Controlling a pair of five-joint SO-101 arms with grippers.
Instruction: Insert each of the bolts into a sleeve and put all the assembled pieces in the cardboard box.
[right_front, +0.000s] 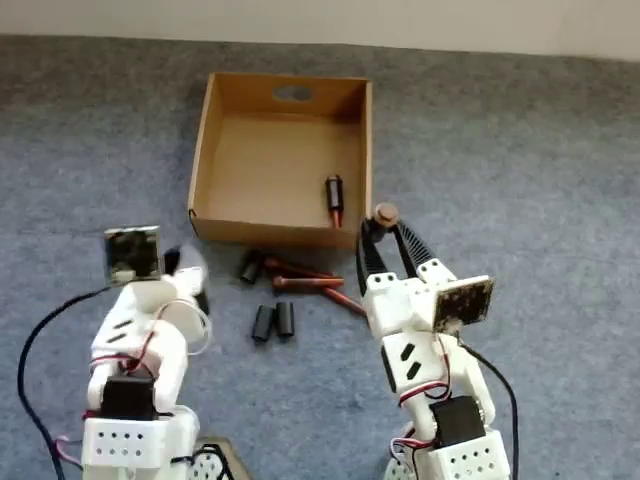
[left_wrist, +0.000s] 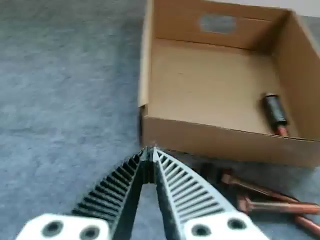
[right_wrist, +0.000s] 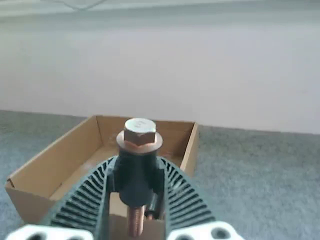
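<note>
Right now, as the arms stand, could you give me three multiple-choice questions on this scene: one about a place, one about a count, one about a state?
1. Where do the loose bolts lie? A on the carpet in front of the box; B inside it; C on an arm.
2. How many finished pieces lie in the box? A none; B one; C three.
3. The right gripper is: A open and empty; B shut on a bare sleeve; C shut on a sleeved bolt.
Key: 1 A, they lie by the front wall. 2 B, a single piece lies near one side wall. 3 C, the bolt head shows above the black sleeve.
</note>
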